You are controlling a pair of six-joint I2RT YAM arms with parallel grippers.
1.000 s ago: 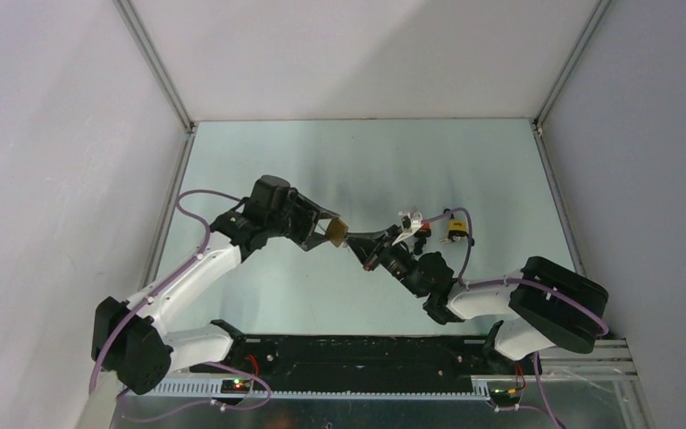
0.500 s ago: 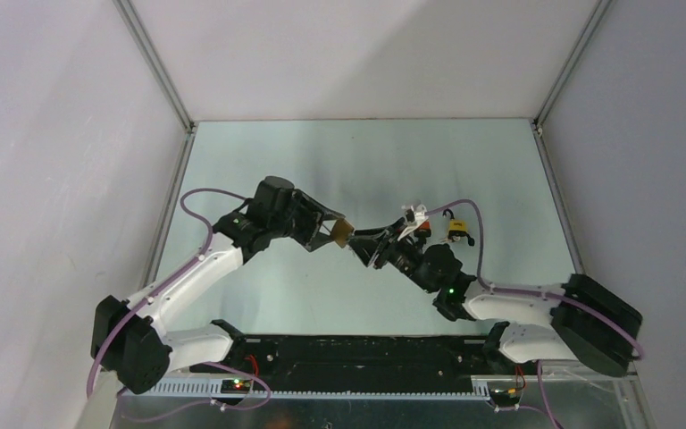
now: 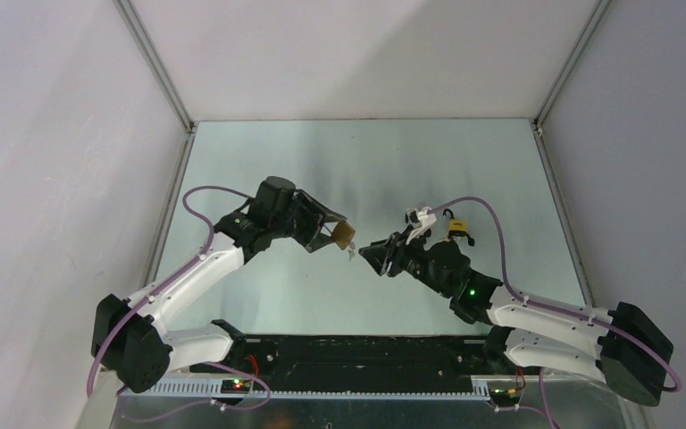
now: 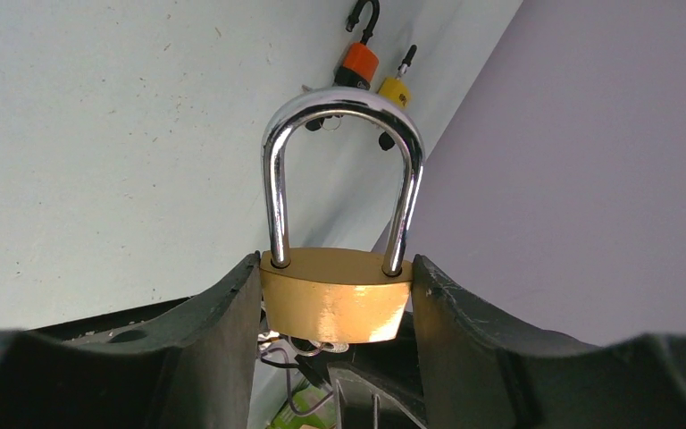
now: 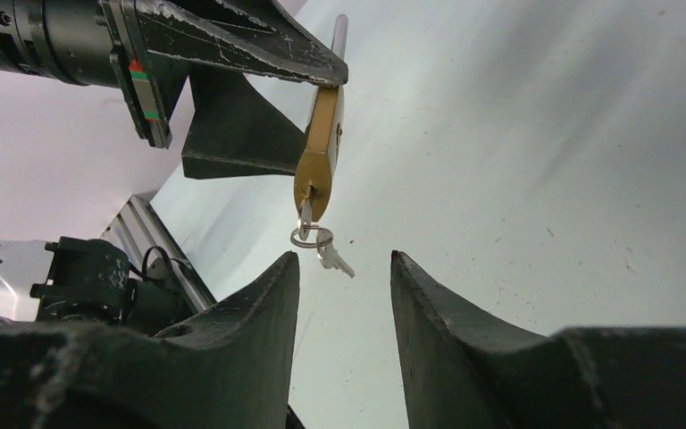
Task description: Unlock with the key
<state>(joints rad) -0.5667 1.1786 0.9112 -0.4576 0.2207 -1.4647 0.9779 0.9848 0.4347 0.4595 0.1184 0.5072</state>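
Pale grey-green bench point(image 3: 322, 161) fills the floor of a cell with plain light walls, and both arms reach in over its middle from the near edge. At the left arm's tip, the left gripper point(image 3: 339, 234) has its jaws pinching a brass padlock point(image 4: 333, 304) by the two narrow ends of its body, holding it up off the bench. The chrome shackle point(image 4: 339, 116) points back toward the wrist, and both of its legs enter the brass body. A key point(image 5: 305, 217) sits in the keyhole on the lock's underside. From it hangs a small ring point(image 5: 311, 238) carrying a second key point(image 5: 335, 261), which dangles free. The right gripper point(image 5: 344, 264) faces the lock from the right with its jaws spread. The hanging keys show just beyond the tips and apart from both fingers. Farther right on the bench, well away from the held lock, lie an orange padlock point(image 4: 358, 63) and a yellow padlock point(image 4: 394, 92), close beside each other.
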